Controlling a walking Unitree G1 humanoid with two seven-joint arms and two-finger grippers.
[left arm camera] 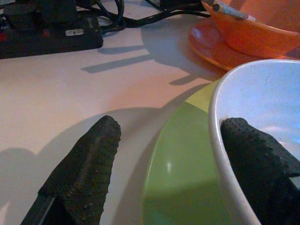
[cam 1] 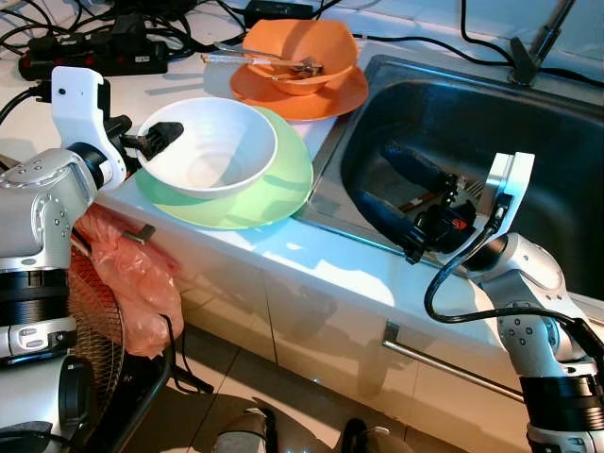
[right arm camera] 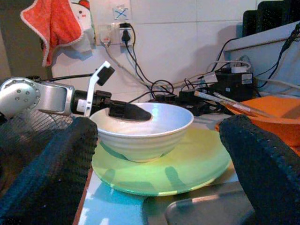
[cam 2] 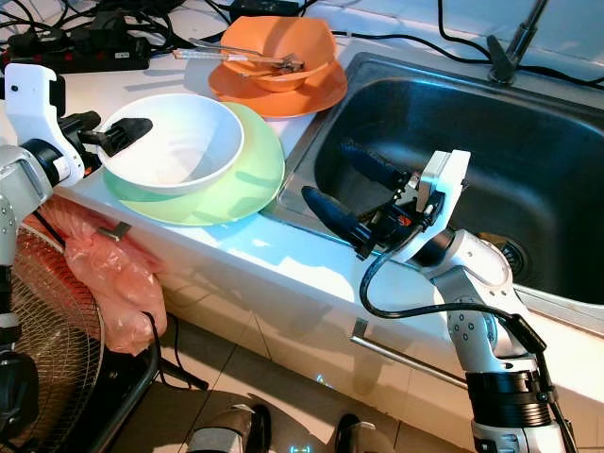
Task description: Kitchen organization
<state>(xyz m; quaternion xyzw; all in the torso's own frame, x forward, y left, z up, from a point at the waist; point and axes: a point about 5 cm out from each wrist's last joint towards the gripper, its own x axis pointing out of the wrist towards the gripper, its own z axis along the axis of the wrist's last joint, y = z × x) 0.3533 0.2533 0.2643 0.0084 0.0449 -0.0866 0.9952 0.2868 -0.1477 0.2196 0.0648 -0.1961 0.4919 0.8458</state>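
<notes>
White bowl: upright, seated in the green plate at the counter's front edge, left of the sink.

Left gripper: I have it spread across the bowl's near rim, one finger inside the bowl, the other outside over the counter. Parted, not yet clamped, nothing held. The bowl lies straight ahead of it, so I judge this the nearer arm for a lift; the rim must stay between the fingers.

Right gripper: wide apart, empty, over the sink's front edge, aimed toward the bowl but well apart from it.

Orange bowl: on an orange plate behind, utensils laid across it.

Power strip: with cables, back left.

View notes: the right wrist view gives the bowl side-on, with a wall socket and a red cloth hanging behind. The left wrist view gives the rim straddle close up.
</notes>
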